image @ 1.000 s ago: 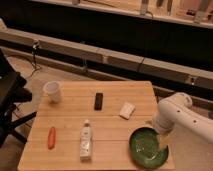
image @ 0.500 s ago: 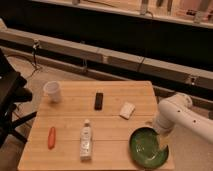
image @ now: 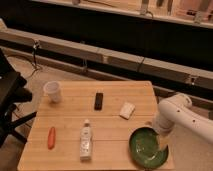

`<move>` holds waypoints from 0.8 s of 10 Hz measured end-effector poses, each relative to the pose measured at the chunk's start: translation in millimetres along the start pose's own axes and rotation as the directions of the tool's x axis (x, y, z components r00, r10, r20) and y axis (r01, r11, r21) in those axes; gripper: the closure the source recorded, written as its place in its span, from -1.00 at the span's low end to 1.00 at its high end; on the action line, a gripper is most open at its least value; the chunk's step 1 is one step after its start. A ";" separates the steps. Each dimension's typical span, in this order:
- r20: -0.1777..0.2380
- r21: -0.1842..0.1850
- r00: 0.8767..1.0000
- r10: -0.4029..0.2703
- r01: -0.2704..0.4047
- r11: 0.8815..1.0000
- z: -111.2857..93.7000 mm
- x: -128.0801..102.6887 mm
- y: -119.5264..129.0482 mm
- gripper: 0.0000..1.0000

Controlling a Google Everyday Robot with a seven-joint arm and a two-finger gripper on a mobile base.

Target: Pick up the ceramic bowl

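The robot's gripper (image: 163, 142) hangs with jaws spread at the right rim of the ceramic bowl (image: 143, 150), which sits just below and left of the jaws on the desk (image: 112, 127), the white cup (image: 53, 91) well apart to their far left.

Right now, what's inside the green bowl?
Only faint pale marks show in the ceramic bowl. The gripper hangs over its right side as seen here, covering that part of the inside.

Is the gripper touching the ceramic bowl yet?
Cannot tell. In the camera view the gripper hangs at the right rim of the ceramic bowl, overlapping it, but neither contact nor a gap shows plainly.
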 end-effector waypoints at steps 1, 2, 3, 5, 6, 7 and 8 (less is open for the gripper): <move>0.002 -0.001 1.000 0.000 0.000 1.000 1.4 0.3 -0.2 -0.60; 0.004 -0.003 1.000 0.001 -0.001 1.000 2.2 0.5 -0.2 -0.60; 0.006 -0.004 1.000 0.001 -0.001 1.000 3.6 0.6 -0.5 -0.60; 0.009 -0.007 1.000 0.002 -0.002 1.000 5.8 0.9 -0.7 -0.60; 0.011 -0.008 1.000 0.002 -0.002 1.000 7.5 1.2 -1.2 -0.60; 0.013 -0.009 1.000 0.003 -0.003 1.000 8.9 1.6 -1.5 -0.60; 0.014 -0.010 1.000 0.004 -0.003 1.000 9.9 1.8 -1.6 -0.60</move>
